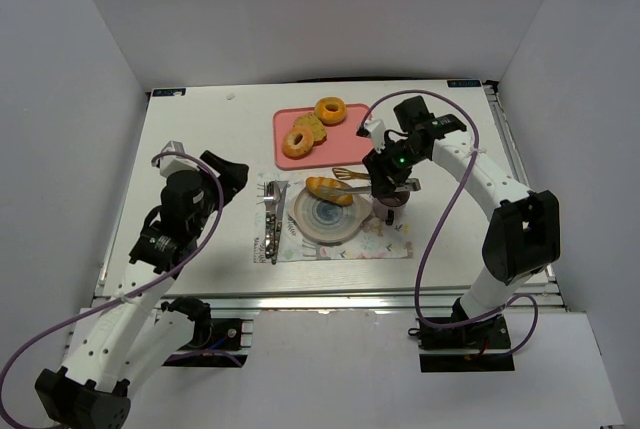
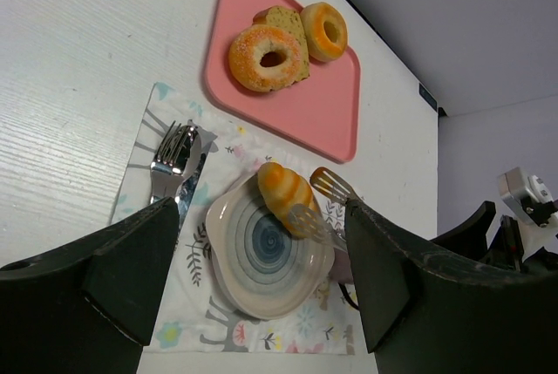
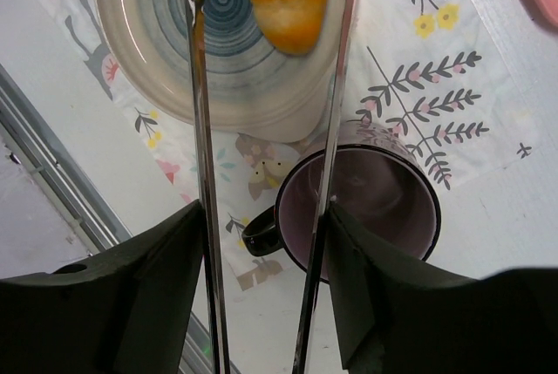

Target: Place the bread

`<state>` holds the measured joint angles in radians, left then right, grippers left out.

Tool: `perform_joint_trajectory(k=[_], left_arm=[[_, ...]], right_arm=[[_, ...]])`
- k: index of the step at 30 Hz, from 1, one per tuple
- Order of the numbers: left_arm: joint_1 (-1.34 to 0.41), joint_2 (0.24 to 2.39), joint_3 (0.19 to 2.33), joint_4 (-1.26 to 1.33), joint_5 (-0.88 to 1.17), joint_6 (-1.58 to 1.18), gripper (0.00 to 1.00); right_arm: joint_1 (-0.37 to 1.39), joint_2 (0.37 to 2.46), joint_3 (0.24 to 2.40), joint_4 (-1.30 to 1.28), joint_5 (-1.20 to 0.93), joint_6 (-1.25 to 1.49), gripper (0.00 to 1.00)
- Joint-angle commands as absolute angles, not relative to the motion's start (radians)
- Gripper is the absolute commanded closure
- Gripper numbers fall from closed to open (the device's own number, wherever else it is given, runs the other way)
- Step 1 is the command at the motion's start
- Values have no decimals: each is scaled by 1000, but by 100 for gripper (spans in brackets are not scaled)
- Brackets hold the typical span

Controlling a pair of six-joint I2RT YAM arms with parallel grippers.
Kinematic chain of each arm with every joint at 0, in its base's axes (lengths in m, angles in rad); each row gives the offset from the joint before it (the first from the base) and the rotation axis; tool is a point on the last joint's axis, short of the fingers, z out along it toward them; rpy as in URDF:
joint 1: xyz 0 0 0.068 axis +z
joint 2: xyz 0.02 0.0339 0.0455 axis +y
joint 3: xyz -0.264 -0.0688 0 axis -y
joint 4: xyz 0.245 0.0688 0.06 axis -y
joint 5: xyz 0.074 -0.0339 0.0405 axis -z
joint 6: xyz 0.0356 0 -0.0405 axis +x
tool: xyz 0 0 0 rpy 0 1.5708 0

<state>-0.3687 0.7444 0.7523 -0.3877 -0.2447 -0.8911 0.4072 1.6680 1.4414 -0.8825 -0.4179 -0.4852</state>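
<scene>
— Where is the bread [image 1: 328, 190] sitting?
— On the plate [image 1: 322, 224], lying across its far rim, the side nearest the pink tray [image 1: 288, 121]. From the left wrist, one tapered end looks to reach just past the rim, over the placemat [image 1: 392, 247]
— And the right gripper [image 3: 266, 208]?
— Its fingers are clamped on a pair of metal tongs [image 3: 199, 112]. The two blades run out on either side of the bread. One stands apart from it with plate showing between. The other runs just along its edge, and I can't tell whether it touches
— What's under that wrist?
— A dark purple mug [image 3: 370, 208], upright, just beside the plate's rim, with its handle on the side toward the table's near edge. The tongs pass right over it
— The left gripper [image 1: 232, 173]?
— Jaws apart, nothing between them, hanging over bare white table [image 1: 200, 129] to the left of the placemat
— How tight is it round the plate?
— A fork and knife [image 1: 272, 211] lie just beside its left rim, along the placemat's left edge. The tray's near edge comes close to the placemat's far edge, with only a narrow strip of table between. Two doughnuts [image 1: 331, 109] and a flat slice [image 2: 281, 21] crowd together on the tray
— And the roomier sides?
— Left of the cutlery and right of the mug, bare table runs out to the side edges, where white walls [image 1: 60, 99] rise
</scene>
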Motion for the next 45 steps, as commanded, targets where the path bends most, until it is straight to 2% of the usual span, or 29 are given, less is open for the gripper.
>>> perform_joint_trajectory(k=[1, 8, 14, 21, 26, 31, 39, 45], left_arm=[[-371, 746, 746, -380, -250, -886, 14], [-371, 740, 746, -386, -252, -885, 14], [-371, 745, 754, -392, -252, -883, 14], [-371, 758, 774, -412, -258, -878, 14], [-371, 751, 764, -414, -272, -895, 14], [-371, 748, 761, -419, -284, -913, 14], [-371, 755, 762, -438, -291, -914, 14], [-371, 754, 761, -441, -291, -911, 14]], right_arm=[[410, 1658, 1461, -877, -422, -494, 39], [410, 1641, 1493, -881, -444, -502, 38], [410, 1650, 1629, -836, -488, -430, 39], [410, 1887, 1819, -727, -452, -239, 46], [414, 2068, 2000, -686, -410, -169, 46], [415, 2164, 2092, -658, -391, -137, 46], [416, 2216, 2093, -643, -388, -98, 43], [417, 2211, 2039, -646, -413, -79, 46]])
